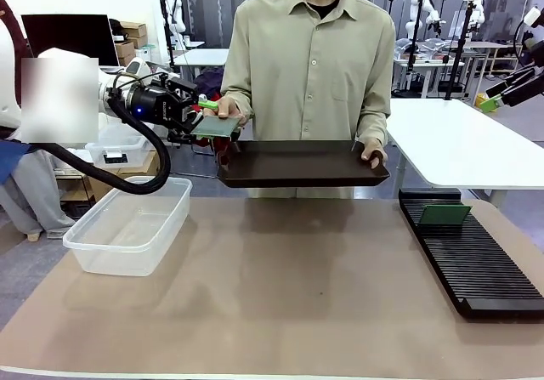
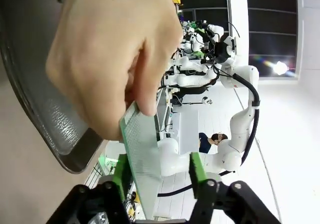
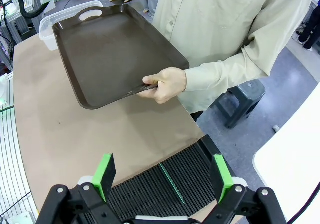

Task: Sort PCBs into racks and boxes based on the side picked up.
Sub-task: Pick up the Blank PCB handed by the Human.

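PCBs, count: two.
First PCB [image 1: 217, 127]: held by the fingers of one person's hand [image 1: 229, 108], roughly flat, just above the tray's end on the robot's left. Its pale grey-green face is up.
Second PCB [image 1: 444, 214]: standing tilted in the slots at the far end of the rack.
Rack [image 1: 476, 265], count: one. Long, black and slotted, it lies on the table at the robot's right.
Box [image 1: 110, 257], count: one. A clear tub resting on the table at the robot's left, below the left arm.
Tray [image 1: 297, 163], count: one. Dark, held off the table, with the person's other hand [image 1: 371, 152] gripping its rim. Whether the first hand also bears it cannot be told.
Left gripper [image 1: 197, 116]: level with the first PCB. The jaws are spread with a green pad on either side of the board, not clamped on it.
Right gripper [image 3: 162, 165]: jaws wide apart, grasping nothing, above the rack. The second PCB shows edge-on beneath it.
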Robot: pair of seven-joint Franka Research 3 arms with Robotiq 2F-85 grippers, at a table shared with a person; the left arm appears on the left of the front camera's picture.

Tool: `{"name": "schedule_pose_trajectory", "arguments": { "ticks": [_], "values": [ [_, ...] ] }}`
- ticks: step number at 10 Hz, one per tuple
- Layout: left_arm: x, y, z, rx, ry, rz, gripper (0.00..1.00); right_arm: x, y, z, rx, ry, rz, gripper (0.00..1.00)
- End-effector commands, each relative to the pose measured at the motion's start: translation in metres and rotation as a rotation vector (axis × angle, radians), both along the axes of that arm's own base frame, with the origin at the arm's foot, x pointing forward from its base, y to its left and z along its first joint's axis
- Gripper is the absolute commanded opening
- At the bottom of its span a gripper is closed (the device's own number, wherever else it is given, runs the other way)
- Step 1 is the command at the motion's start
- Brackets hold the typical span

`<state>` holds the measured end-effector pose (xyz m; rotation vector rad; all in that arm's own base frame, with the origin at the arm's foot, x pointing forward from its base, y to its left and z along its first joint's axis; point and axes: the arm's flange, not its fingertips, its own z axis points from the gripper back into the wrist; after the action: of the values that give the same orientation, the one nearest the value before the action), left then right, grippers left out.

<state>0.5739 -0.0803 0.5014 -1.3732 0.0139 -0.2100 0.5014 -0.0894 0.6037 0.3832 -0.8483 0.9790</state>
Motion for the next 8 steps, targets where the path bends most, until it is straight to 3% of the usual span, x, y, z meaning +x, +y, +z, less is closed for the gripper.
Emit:
{"name": "schedule_pose_trajectory", "arguments": {
  "ticks": [1,8],
  "values": [
    [0.0003,0.0061,0.0003,0.012,-0.004,-0.036,0.00,-0.0002,0.0018,-0.0004,0.000,0.004,0.004,1.00],
    [-0.0011,0.0074,-0.0003,0.005,-0.002,-0.039,0.00,-0.0002,0.0018,-0.0004,0.000,0.004,0.004,1.00]
  ]
}}
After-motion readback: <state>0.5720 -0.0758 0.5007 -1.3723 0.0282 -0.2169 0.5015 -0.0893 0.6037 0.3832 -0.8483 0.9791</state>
